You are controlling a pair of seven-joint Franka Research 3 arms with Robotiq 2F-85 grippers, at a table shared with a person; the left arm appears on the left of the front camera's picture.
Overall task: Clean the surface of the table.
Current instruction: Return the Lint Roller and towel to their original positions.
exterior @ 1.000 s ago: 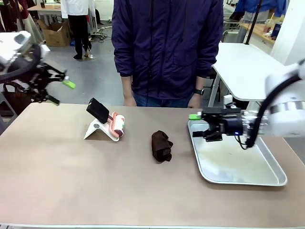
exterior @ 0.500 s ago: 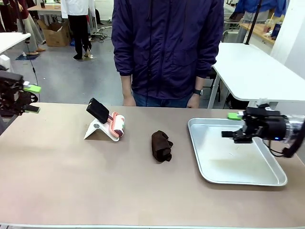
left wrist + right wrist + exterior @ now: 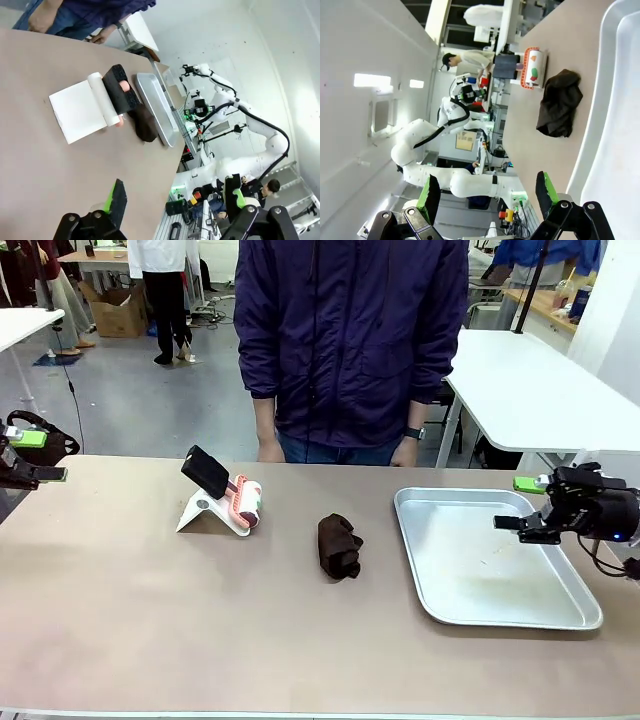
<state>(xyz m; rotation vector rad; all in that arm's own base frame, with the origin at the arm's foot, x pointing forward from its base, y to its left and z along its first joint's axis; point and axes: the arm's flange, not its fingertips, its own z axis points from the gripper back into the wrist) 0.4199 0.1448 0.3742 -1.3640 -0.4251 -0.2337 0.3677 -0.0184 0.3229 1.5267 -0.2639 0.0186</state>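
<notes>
Bench point(image 3: 150, 630) spans the view with one dark cloth point(image 3: 339, 545) mid-top, one lint roller point(image 3: 245, 502) on a white stand left of it, one metal tray point(image 3: 440, 595) right of it; left claw point(image 3: 30, 455) and right claw point(image 3: 527, 503) both spread apart, empty, at the bench ends.

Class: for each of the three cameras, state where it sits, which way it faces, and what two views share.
Front view: robot's side, facing the person across the table; left gripper and right gripper at the edges.
Left wrist view: on the left arm, along its open gripper across the table.
Right wrist view: on the right arm, over the metal tray.
Shared: the brown cloth and the tray.
</notes>
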